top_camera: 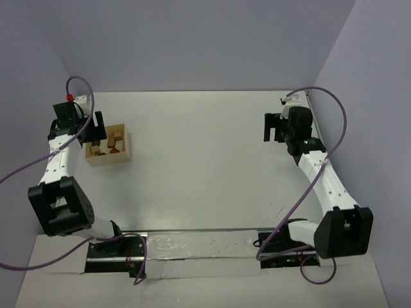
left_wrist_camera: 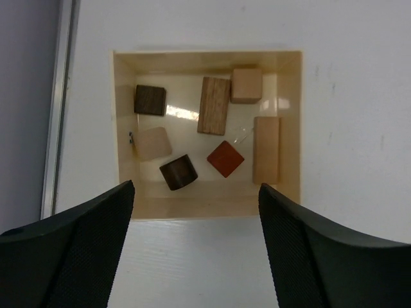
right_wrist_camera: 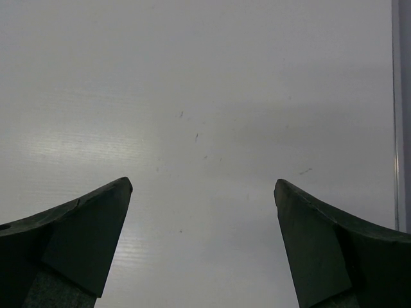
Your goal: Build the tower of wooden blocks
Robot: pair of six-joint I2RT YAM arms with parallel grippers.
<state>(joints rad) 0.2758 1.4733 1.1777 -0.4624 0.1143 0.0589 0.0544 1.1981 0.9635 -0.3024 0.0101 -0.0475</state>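
A: Where are the blocks [left_wrist_camera: 214, 106] sitting?
B: All lying loose in the box [left_wrist_camera: 290, 83], on the left side of the table [top_camera: 205, 160]. One layer, none resting on another
A: Layout?
B: Going by the left wrist view: dark cube [left_wrist_camera: 150, 100] is sitting far left, grained bar [left_wrist_camera: 214, 106] is lying far middle, and tan cube [left_wrist_camera: 246, 85] is sitting just beside the bar's far right corner. Pale bar [left_wrist_camera: 266, 149] is lying along the right wall. Red cube [left_wrist_camera: 225, 158] is sitting turned corner-on between the pale bar and the dark block [left_wrist_camera: 178, 172]. Pale cube [left_wrist_camera: 153, 143] is sitting by the left wall, just beside the dark block
A: Left gripper [left_wrist_camera: 196, 186]?
B: Hanging over the box, pointing down at its near wall. Jaws are standing wide apart, gripping nothing, and the fingers [left_wrist_camera: 83, 244] aren't touching any block
A: Right gripper [right_wrist_camera: 202, 183]?
B: Hovering at the far right of the table, well apart from the box. Jaws are standing fully spread, holding nothing. Its wrist view is showing only bare table between the fingers [right_wrist_camera: 70, 237]
A: Does the top view agree?
B: Yes, it's showing the left gripper [top_camera: 96, 131] over the box [top_camera: 108, 157] and the right gripper [top_camera: 273, 127] out on the right
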